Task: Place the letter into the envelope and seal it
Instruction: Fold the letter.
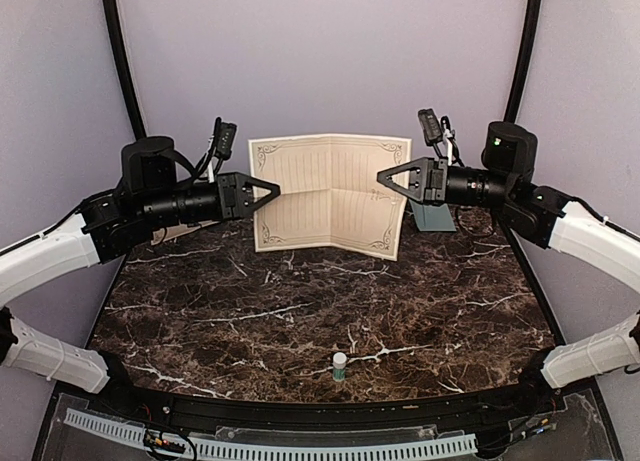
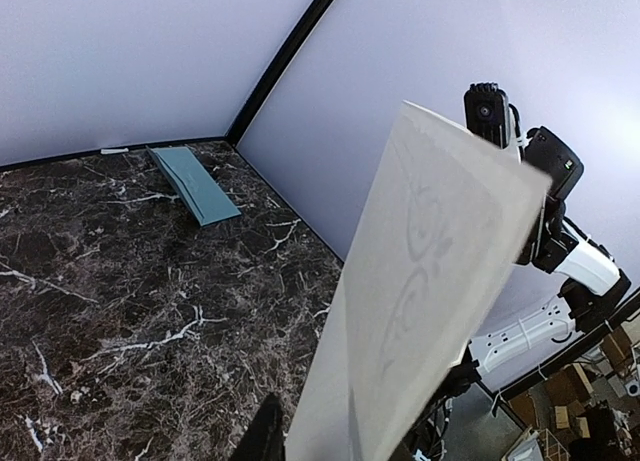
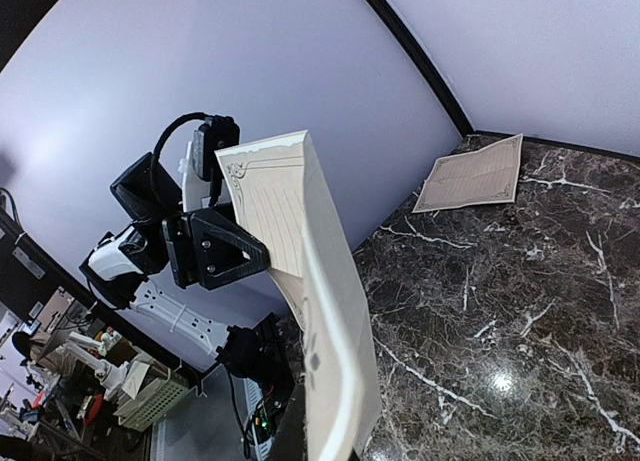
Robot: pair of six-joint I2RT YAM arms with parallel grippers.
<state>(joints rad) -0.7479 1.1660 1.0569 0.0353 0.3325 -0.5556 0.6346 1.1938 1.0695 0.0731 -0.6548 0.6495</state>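
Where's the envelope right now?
In the top view, the envelope lies at the table's far right, partly hidden under the right gripper that holds the letter, close to the back wall.

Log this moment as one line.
stage: letter upright between grippers, not inserted | right gripper: shut on letter | left gripper: at letter's left edge, grip unclear | envelope: lying far right | glue stick: near edge

- Your dark brown marble-patterned counter (image 1: 300, 311) is polished and glossy, with white veins; you can see a lamp glare on it.
- Cream rectangular letter sheet (image 1: 330, 191): matt paper, creased, with a printed border.
- Pale teal-green envelope (image 2: 195, 186): smooth matt paper.
- Small white glue stick (image 1: 340, 365): smooth plastic.
- Black fingers (image 3: 235, 231): matt hard plastic.
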